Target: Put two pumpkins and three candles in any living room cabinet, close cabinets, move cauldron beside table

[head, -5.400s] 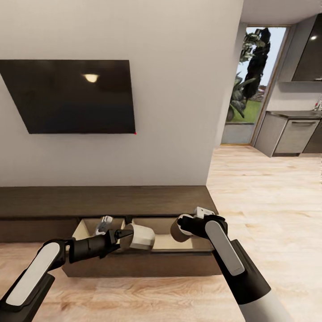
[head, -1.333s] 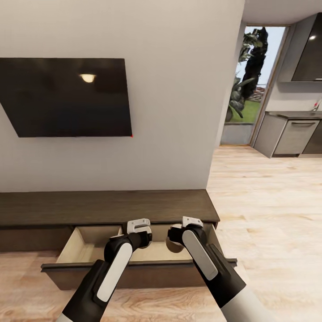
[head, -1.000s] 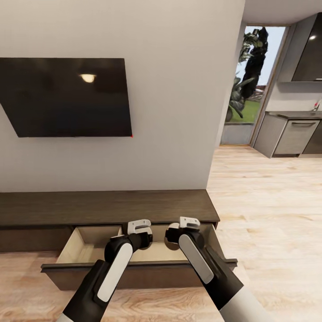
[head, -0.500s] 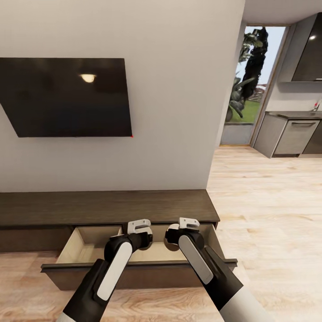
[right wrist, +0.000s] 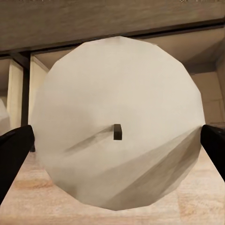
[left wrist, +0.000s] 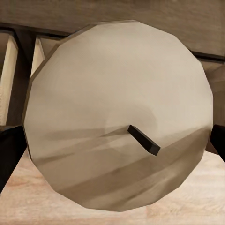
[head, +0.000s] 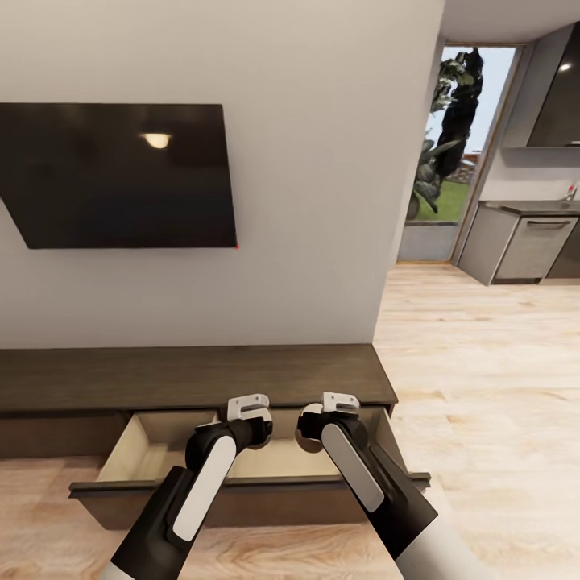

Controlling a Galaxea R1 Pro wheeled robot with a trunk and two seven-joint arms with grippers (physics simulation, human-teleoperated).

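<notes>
The long dark cabinet (head: 161,374) stands under the TV with one drawer (head: 138,449) pulled out, showing its pale wood inside. Both arms reach over that drawer, the left arm (head: 208,471) beside the right arm (head: 356,471). In the left wrist view my left gripper (left wrist: 112,145) is shut on a tan candle (left wrist: 93,93), whose round top and dark wick face the camera, with black fingers (left wrist: 7,152) at its sides. My right gripper (right wrist: 115,145) is shut on a paler candle (right wrist: 117,84) above the same drawer. The pumpkins and the cauldron are out of view.
A black TV (head: 121,173) hangs on the pale wall above the cabinet. Light plank floor (head: 483,362) runs to the right toward a doorway (head: 451,153) and grey kitchen units (head: 532,242). The drawer's dark front (head: 242,495) juts toward me.
Since 5.4 s ago my left arm has swung in from the left to the drawer's middle. Over the last second both arms stay almost still, and the view shifts slightly.
</notes>
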